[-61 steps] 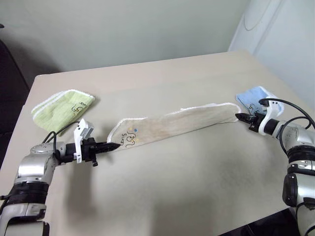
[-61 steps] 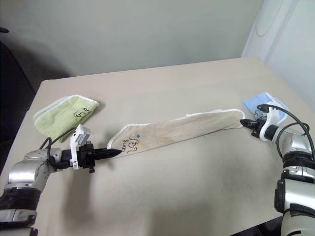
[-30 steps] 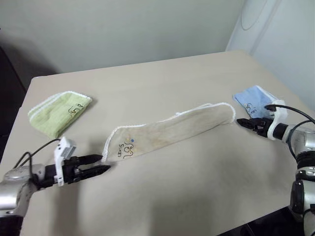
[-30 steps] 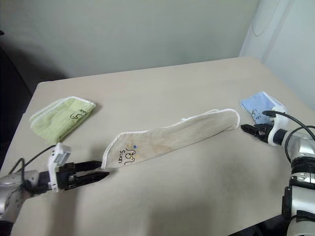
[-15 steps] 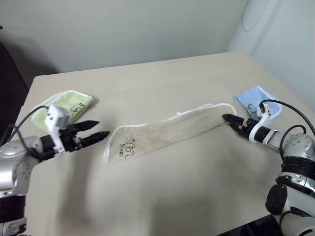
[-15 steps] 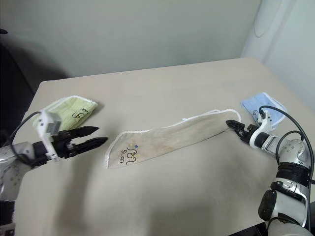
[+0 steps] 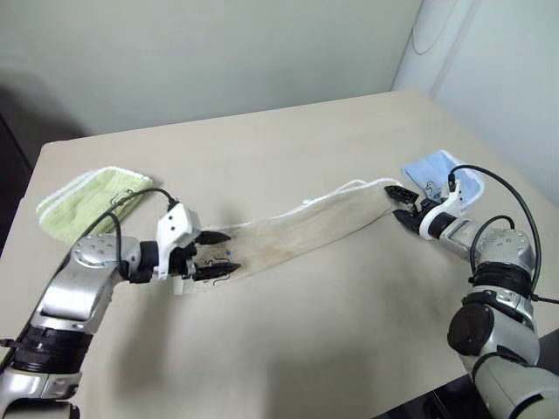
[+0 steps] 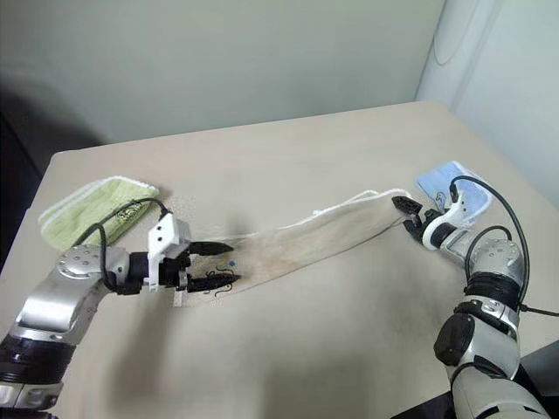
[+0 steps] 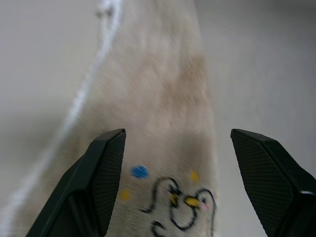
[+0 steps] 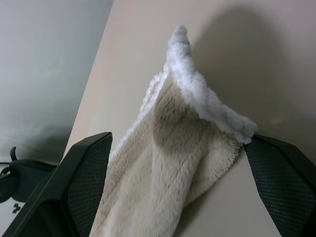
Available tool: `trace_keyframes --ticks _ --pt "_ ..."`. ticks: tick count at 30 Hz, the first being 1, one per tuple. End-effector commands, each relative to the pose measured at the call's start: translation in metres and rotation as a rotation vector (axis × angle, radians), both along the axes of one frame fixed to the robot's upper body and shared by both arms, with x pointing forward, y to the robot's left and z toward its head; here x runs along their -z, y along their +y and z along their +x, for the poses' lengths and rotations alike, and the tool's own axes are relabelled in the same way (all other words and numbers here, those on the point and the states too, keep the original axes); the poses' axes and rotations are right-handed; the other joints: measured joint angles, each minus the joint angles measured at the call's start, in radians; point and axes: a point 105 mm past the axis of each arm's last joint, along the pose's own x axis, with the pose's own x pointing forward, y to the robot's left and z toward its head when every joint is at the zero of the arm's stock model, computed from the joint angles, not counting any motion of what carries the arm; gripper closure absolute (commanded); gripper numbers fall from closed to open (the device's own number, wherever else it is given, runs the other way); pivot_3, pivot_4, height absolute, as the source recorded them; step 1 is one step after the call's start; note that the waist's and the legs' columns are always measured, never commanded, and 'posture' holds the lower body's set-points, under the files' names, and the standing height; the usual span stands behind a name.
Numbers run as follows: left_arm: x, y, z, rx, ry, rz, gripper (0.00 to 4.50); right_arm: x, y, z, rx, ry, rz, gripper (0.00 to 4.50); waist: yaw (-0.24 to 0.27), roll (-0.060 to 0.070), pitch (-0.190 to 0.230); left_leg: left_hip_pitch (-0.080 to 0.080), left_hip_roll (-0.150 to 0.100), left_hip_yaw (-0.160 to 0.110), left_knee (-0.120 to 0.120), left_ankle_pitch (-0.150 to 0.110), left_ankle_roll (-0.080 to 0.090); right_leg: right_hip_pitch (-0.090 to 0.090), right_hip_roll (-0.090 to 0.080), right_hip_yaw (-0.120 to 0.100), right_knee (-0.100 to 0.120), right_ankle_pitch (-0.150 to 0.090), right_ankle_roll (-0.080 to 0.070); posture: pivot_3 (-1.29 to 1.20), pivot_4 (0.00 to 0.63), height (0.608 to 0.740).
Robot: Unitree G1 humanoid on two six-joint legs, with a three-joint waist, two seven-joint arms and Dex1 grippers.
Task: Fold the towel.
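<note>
Both your grippers have closed in on the long beige terry towel (image 7: 297,231) lying mid-frame: left gripper (image 7: 212,254) spread wide over its logo end, right gripper (image 7: 403,202) released, straddling the far tip, ready to pinch

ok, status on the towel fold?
Left gripper open over towel's logo end. Right gripper open at far end. Nothing gripped. Nothing in the way.

Towel (image 7: 297,229) logo end partly hidden behind left gripper (image 7: 217,255) — lettering too small to read; blue towel (image 7: 432,168) partly covered by cable.
</note>
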Motion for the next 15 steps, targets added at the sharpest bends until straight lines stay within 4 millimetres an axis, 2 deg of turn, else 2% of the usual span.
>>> trace_keyframes --ticks 1,4,7,8,10,15 --pt "0.003 0.004 -0.001 0.017 -0.019 0.049 0.80 0.009 0.004 0.005 0.013 0.041 -0.026 0.05 0.000 -0.001 -0.001 0.000 0.000 0.000 0.000 0.000 0.000 0.000 0.000 0.000 0.000 0.000 0.000 0.00 0.150 0.740" --pt "0.024 0.011 -0.006 0.018 0.040 0.094 0.80 0.011 0.008 0.010 0.014 0.051 -0.041 0.05 -0.001 -0.001 -0.001 0.001 0.000 0.000 0.000 -0.001 0.000 0.000 0.000 0.000 0.000 0.001 -0.002 0.00 0.150 0.740" --pt "0.028 0.012 -0.007 0.020 0.051 0.100 0.80 0.011 0.008 0.011 0.012 0.052 -0.045 0.05 -0.001 -0.003 -0.002 0.005 0.000 0.000 0.000 -0.004 0.000 0.001 0.000 -0.001 0.000 0.001 -0.003 0.00 0.150 0.740" --pt "0.034 0.015 -0.009 0.012 0.067 0.102 0.80 0.011 0.008 0.011 0.013 0.052 -0.050 0.21 -0.001 -0.005 -0.003 0.005 0.000 0.000 0.000 -0.005 0.000 0.001 0.000 -0.001 0.000 0.001 -0.003 0.00 0.150 0.740" --pt "0.041 0.019 -0.013 -0.002 0.092 0.100 0.80 0.012 0.005 0.010 0.019 0.053 -0.063 0.61 -0.001 -0.005 -0.004 0.006 0.000 0.000 0.000 -0.006 0.000 0.001 0.000 -0.001 0.000 0.000 -0.005 0.00 0.150 0.740" --pt "0.042 0.018 -0.020 -0.016 0.112 0.051 0.80 0.010 -0.013 0.007 0.065 0.035 -0.095 2.36 0.000 -0.004 -0.004 0.006 0.002 0.001 -0.002 -0.008 0.000 0.000 0.000 -0.002 0.000 -0.001 -0.006 0.00 0.150 0.740"
